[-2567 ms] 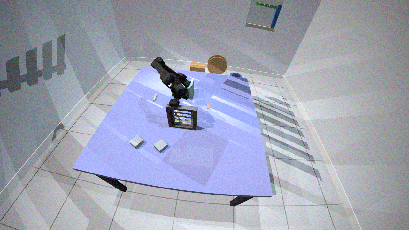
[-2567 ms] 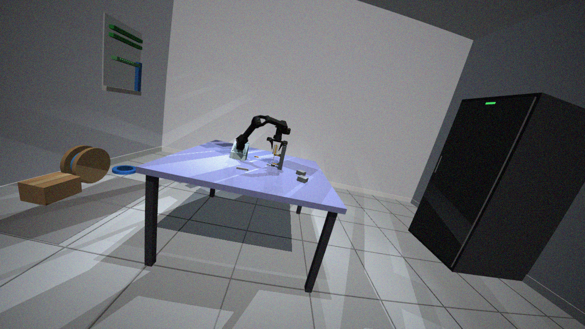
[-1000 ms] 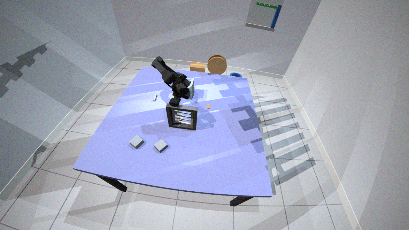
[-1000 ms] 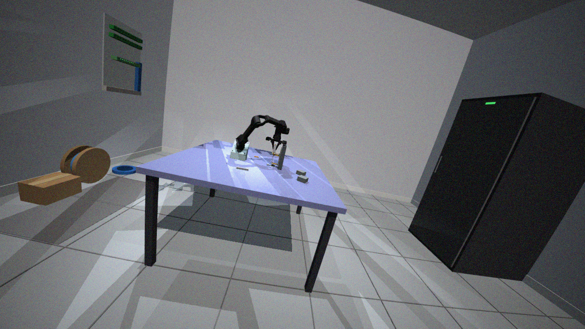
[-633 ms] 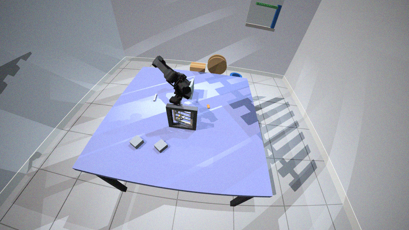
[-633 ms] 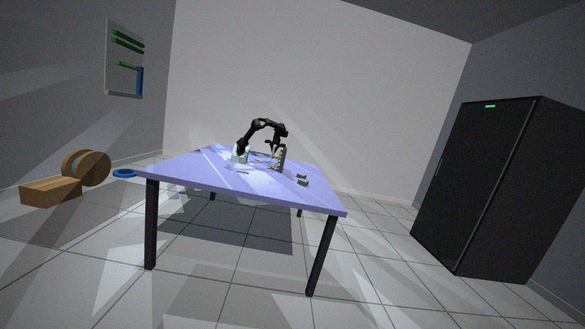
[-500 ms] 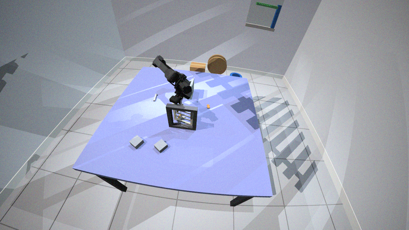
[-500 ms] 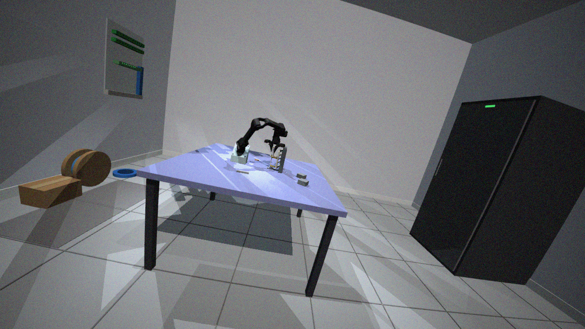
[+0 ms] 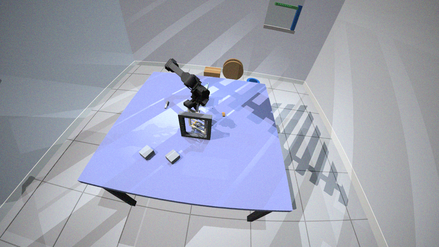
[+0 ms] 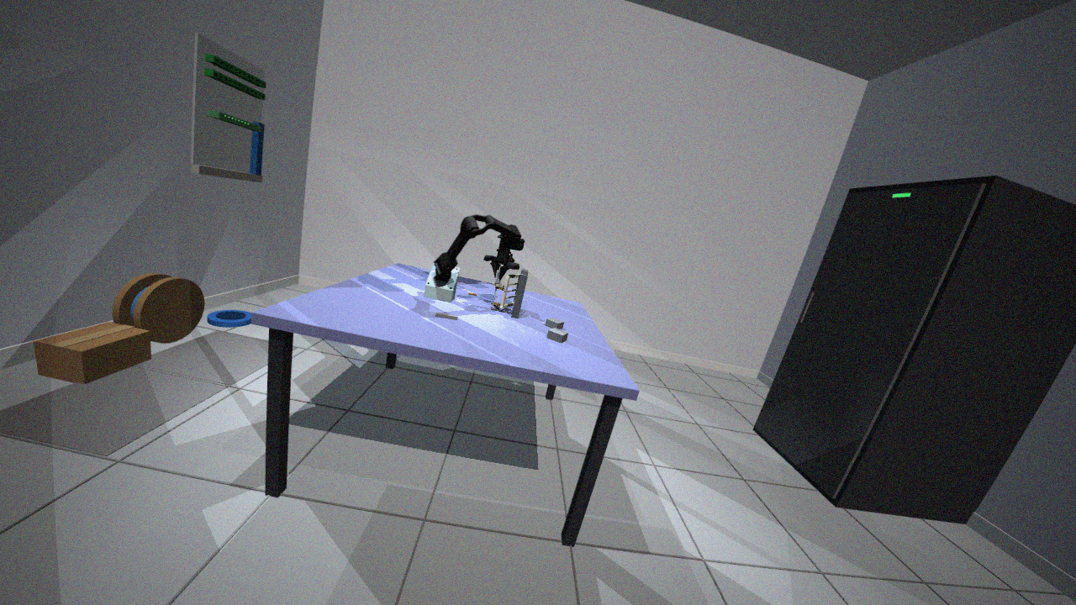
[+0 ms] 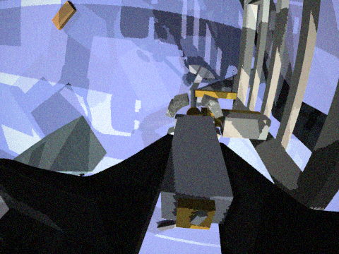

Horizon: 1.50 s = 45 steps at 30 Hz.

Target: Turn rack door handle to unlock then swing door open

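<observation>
The black gripper (image 9: 196, 108) (image 10: 498, 275) (image 11: 196, 141) points down and is shut on the door's handle, a dark grey upright block (image 11: 198, 159) between its fingers in the wrist view. The handle looks turned relative to the door. The slatted door (image 10: 507, 288) (image 11: 277, 75) is swung partway out of its dark frame (image 9: 210, 127) (image 10: 519, 295), towards the arm's side; its exact angle is hard to tell. Latch parts with a yellow bar (image 11: 216, 94) show beyond the handle. The frame stands upright. In the top view the gripper hides the handle.
Two grey blocks (image 9: 146, 152) (image 9: 172, 156) lie on the purple table (image 9: 236, 172) on the frame's far side from the arm. A small orange block (image 9: 223, 114) (image 11: 64, 15) and a thin light bar (image 9: 166, 104) (image 10: 445, 317) lie on the arm's side, near its pale base (image 10: 440, 288).
</observation>
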Each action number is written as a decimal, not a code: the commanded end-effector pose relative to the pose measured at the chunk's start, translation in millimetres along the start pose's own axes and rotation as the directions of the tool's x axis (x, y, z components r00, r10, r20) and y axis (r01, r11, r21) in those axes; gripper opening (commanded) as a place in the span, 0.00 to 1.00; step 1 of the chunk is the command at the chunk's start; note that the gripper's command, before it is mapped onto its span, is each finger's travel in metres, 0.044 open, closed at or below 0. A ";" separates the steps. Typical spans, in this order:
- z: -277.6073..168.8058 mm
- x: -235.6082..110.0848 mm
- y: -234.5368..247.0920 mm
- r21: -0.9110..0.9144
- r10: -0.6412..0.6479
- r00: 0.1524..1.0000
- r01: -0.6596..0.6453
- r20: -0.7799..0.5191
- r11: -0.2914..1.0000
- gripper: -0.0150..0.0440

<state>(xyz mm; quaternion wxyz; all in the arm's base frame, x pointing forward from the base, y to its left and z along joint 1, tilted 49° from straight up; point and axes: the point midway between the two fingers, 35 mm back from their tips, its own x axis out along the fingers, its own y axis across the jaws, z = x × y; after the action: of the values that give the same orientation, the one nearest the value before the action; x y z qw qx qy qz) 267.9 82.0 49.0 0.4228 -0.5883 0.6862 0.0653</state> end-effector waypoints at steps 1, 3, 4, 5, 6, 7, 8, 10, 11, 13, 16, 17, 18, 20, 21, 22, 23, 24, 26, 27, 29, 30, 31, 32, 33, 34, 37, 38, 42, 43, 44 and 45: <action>2.6 0.0 4.7 0.087 -0.004 1.000 0.004 0.007 0.996 0.29; 3.9 0.0 8.8 0.120 -0.004 1.000 0.003 0.007 0.993 0.29; 4.5 0.1 10.8 0.136 -0.004 1.000 0.003 0.007 0.991 0.29; 5.2 0.1 12.7 0.151 -0.004 1.000 0.003 0.007 0.989 0.29; 5.8 0.1 14.5 0.165 -0.004 1.000 0.003 0.007 0.986 0.29; 6.5 0.1 16.4 0.180 -0.004 1.000 0.003 0.007 0.984 0.29; 7.3 0.1 18.4 0.196 -0.004 1.000 0.002 0.007 0.981 0.29; 9.0 0.1 22.5 0.228 -0.004 1.000 0.002 0.007 0.974 0.29; 9.9 0.1 24.4 0.243 -0.004 1.000 0.002 0.008 0.970 0.29; 11.7 0.1 28.3 0.274 -0.004 1.000 0.002 0.008 0.962 0.29; 14.8 0.1 34.0 0.319 -0.004 1.000 0.001 0.008 0.948 0.29; 15.9 0.1 35.8 0.333 -0.004 1.000 0.001 0.008 0.943 0.29; 17.0 0.1 37.6 0.348 -0.003 1.000 0.000 0.008 0.938 0.29; 19.4 0.0 41.1 0.376 -0.003 1.000 0.000 0.008 0.926 0.29; 20.6 0.0 42.9 0.391 -0.003 1.000 0.000 0.008 0.921 0.29; 21.8 0.0 44.7 0.405 -0.003 1.000 0.000 0.008 0.914 0.29; 23.1 0.0 46.3 0.418 -0.003 1.000 -0.001 0.008 0.908 0.29; 24.3 0.0 48.0 0.432 -0.003 1.000 -0.001 0.009 0.902 0.29; 27.0 0.0 51.3 0.460 -0.003 1.000 -0.001 0.009 0.888 0.29; 28.3 0.0 53.0 0.473 -0.003 1.000 -0.002 0.009 0.881 0.29; 31.0 -0.1 56.1 0.499 -0.003 1.000 -0.002 0.009 0.866 0.29; 32.4 -0.1 57.7 0.512 -0.003 1.000 -0.002 0.009 0.859 0.29; 33.8 -0.1 59.3 0.525 -0.003 1.000 -0.002 0.009 0.851 0.29; 35.5 -0.2 60.9 0.540 -0.003 1.000 -0.003 0.009 0.842 0.29; 37.1 -0.2 62.7 0.554 -0.003 1.000 -0.003 0.009 0.832 0.29; 38.8 -0.2 64.4 0.568 -0.003 1.000 -0.003 0.009 0.823 0.29; 43.8 -0.3 69.1 0.608 -0.002 1.000 -0.004 0.010 0.794 0.29; 45.5 -0.3 70.5 0.621 -0.002 1.000 -0.004 0.010 0.784 0.29; 52.6 -0.4 76.0 0.670 -0.002 1.000 -0.005 0.010 0.742 0.29; 54.4 -0.4 77.4 0.683 -0.002 1.000 -0.006 0.010 0.731 0.29; 56.3 -0.5 78.6 0.694 -0.002 1.000 -0.006 0.011 0.720 0.29; 58.1 -0.5 79.9 0.706 -0.002 1.000 -0.006 0.011 0.709 0.29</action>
<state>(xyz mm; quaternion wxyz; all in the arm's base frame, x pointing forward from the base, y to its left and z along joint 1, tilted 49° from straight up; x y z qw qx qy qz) 228.3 135.4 -14.7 0.6069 -0.4011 0.6626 -0.1784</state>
